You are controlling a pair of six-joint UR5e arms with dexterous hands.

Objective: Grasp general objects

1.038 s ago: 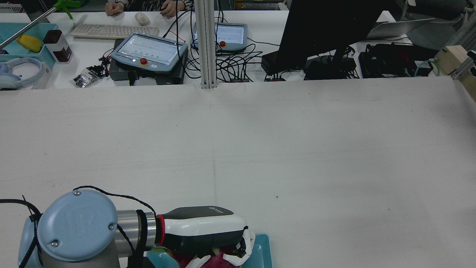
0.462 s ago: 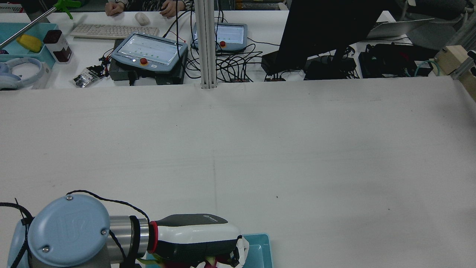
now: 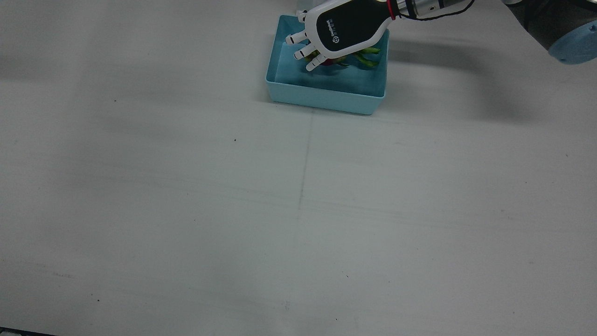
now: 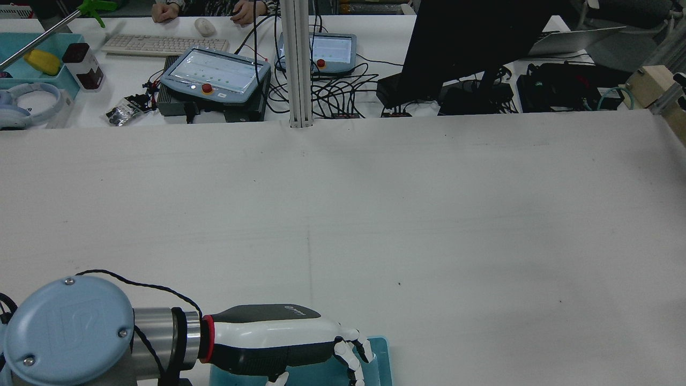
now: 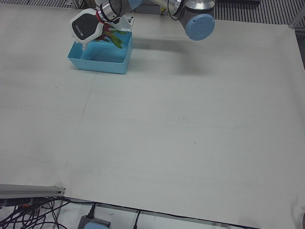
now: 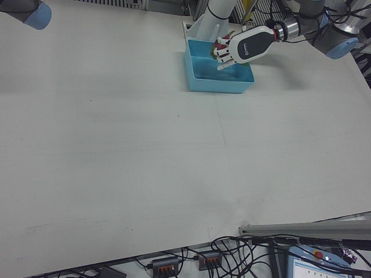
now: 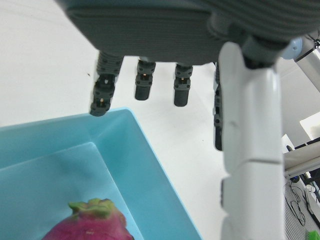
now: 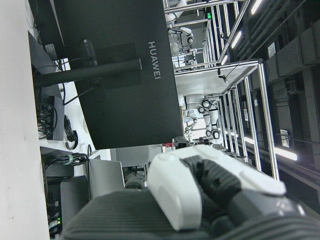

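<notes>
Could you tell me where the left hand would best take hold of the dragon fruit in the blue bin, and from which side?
Probably from above, fingers wrapping the rounded magenta body of the dragon fruit rather than its thin green scales. It lies low in the bin, whose walls block a sideways approach. The left hand hangs over it, open, fingers spread and pointing past the rim.

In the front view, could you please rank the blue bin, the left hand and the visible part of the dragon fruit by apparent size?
1. Blue bin, largest.
2. Left hand, though it is above the bin, nearer the camera.
3. Dragon fruit, mostly hidden under the hand.
</notes>
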